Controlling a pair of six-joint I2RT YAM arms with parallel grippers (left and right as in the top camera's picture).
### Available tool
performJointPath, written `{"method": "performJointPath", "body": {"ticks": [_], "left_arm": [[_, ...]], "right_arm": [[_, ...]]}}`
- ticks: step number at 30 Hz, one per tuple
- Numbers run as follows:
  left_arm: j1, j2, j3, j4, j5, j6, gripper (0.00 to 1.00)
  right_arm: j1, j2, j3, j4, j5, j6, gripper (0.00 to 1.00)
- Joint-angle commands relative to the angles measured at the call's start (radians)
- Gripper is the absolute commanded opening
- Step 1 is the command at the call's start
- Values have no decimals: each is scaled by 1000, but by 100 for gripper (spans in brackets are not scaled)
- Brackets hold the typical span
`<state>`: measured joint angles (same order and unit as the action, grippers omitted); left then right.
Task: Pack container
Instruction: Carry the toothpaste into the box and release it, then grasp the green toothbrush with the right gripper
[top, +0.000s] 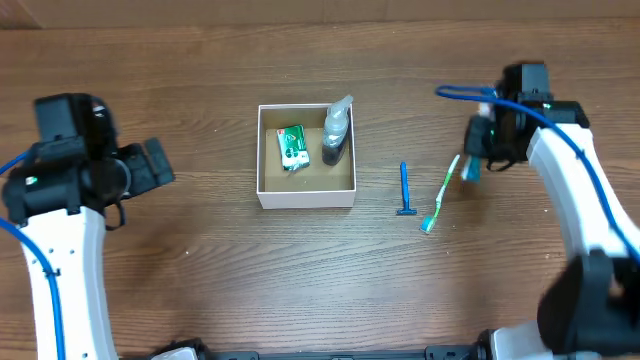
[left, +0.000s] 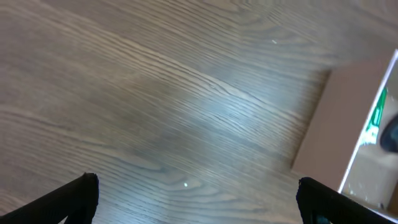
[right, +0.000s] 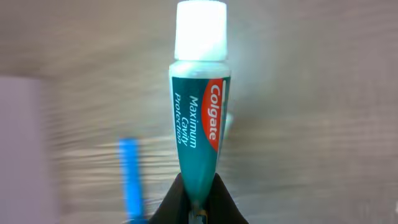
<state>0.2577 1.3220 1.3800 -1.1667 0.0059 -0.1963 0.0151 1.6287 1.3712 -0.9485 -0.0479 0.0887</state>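
Looking down from overhead, the container (top: 306, 198) sits on the wooden counter (top: 220, 280), a little left of middle. A green packet (top: 291, 146) lies on its brown floor. A spray bottle (top: 337, 135) lies just beside the packet, with its top over the far wall. To the right of the box and apart from it lies a blue razor (top: 405, 190), and a toothbrush (top: 440, 200) lies slanted near that. The right claw (top: 470, 165) hangs above the handle end of the toothbrush with a toothpaste tube (top: 469, 172) in it. The left claw (top: 160, 165) is well apart from the box on the other side, over bare wood.

From the left wrist, the two dark fingers (left: 81, 199) stand wide apart at the lower corners with nothing between them, so this claw is released. The container's outer wall shows at the right edge, with a strip of the green packet beyond it.

From the right wrist, the claw is clenched on the crimped tail of the teal tube, whose white cap points away from the camera. The razor shows as a blue blur on the counter below it to the left.
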Motion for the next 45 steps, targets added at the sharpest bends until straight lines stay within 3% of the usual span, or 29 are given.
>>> {"method": "performJointPath", "body": {"ticks": [1, 7, 11, 23, 24, 25, 29, 33, 38, 40, 45], "left_arm": [[24, -15, 18, 4, 48, -21, 100], [23, -15, 18, -1, 74, -21, 100], [23, -15, 17, -13, 74, -21, 100], [23, -15, 14, -20, 74, -21, 100], [23, -15, 14, -24, 74, -21, 100], [23, -15, 14, -26, 74, -21, 100], [23, -15, 14, -33, 73, -21, 100], [23, -15, 14, -34, 73, -21, 100], [23, -15, 14, -34, 73, -20, 100], [23, -15, 14, -34, 73, -20, 100], [23, -15, 14, -34, 74, -21, 100]], "right_arm": [[189, -157, 38, -4, -44, -153, 4], [526, -180, 37, -7, -16, -426, 4], [648, -126, 37, 17, -13, -543, 4], [685, 113, 37, 288, -13, -614, 5], [685, 128, 37, 291, -14, -613, 16], [685, 139, 37, 290, -14, -613, 41], [685, 152, 37, 270, -9, -610, 72], [685, 78, 39, 269, 42, -514, 73], [661, -154, 39, 283, 286, -255, 78], [561, -257, 39, 241, 362, -111, 89], [262, -256, 27, 77, 312, 140, 91]]}}
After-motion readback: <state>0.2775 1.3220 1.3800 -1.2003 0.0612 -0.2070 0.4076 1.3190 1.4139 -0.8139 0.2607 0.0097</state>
